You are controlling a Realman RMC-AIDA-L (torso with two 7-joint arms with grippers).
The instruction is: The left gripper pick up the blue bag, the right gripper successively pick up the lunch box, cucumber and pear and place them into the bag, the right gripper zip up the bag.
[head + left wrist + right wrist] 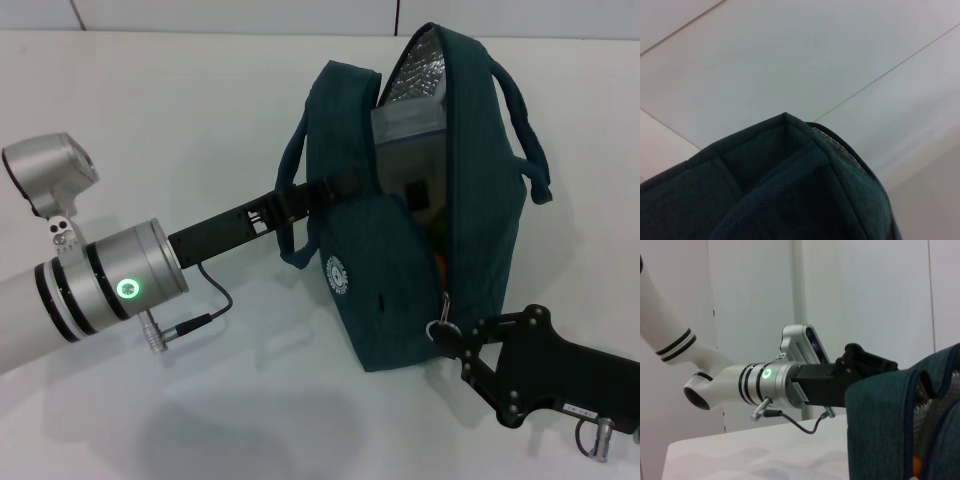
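Bright, even light is falling from overhead, casting soft grey shadows on the white tabletop (pixel 200 100) beneath the silver arm. The dark teal-blue fabric bag (pixel 780 190) is showing blurred and murky in the left wrist view.

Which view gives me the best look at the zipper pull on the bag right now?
The head view. The ring zipper pull hangs at the low end of the blue bag opening, right at the right tool. The left wrist view shows only the top of the bag and pale wall; the right wrist view shows the bag's edge and the left tool, no pull.
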